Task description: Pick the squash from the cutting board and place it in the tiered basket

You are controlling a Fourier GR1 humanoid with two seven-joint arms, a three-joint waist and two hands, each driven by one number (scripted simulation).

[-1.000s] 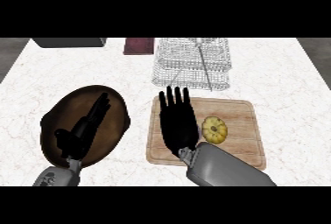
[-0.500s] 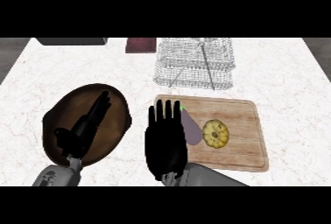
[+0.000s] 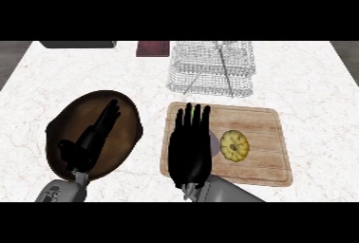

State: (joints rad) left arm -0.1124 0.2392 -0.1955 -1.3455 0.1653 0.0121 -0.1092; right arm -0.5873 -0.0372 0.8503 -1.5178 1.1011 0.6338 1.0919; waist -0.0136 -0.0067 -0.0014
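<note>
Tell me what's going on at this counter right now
The robot is working toward the yellow squash, which lies on the wooden cutting board. Its right hand is open, fingers straight, over the board just left of the squash and not holding it. The left hand is open over a dark brown bowl on the left. The wire tiered basket stands behind the board, with no squash in it.

Bright, even light; soft faint shadows

White marble counter (image 3: 308, 80) under even light.
</note>
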